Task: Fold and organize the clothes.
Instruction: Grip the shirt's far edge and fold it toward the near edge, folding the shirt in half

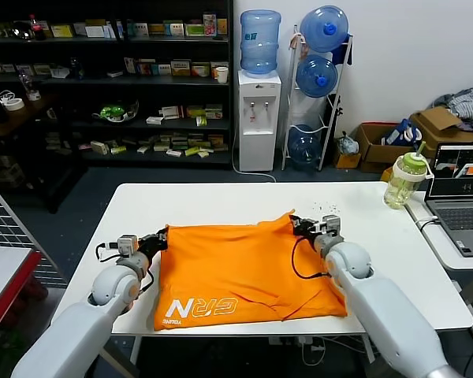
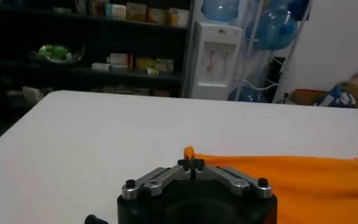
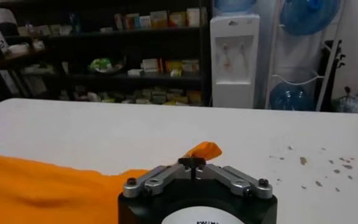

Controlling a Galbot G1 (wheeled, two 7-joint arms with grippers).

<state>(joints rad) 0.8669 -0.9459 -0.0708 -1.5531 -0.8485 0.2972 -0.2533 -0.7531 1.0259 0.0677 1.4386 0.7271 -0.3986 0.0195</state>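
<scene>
The orange T-shirt (image 1: pixel 244 272) lies on the white table (image 1: pixel 378 244), folded over, with white lettering showing at its near left corner. My left gripper (image 1: pixel 162 236) is shut on the shirt's far left corner; a small orange tip (image 2: pixel 189 151) pokes out past the closed jaws in the left wrist view. My right gripper (image 1: pixel 299 224) is shut on the shirt's far right corner, which sticks out as an orange flap (image 3: pixel 203 149) in the right wrist view. Both corners are held just above the tabletop.
A green-lidded bottle (image 1: pixel 404 179) stands at the table's far right edge, beside a laptop (image 1: pixel 461 193) on a side desk. Small dark specks (image 1: pixel 327 209) lie on the table beyond the right gripper. Shelves and a water dispenser (image 1: pixel 258 118) stand behind.
</scene>
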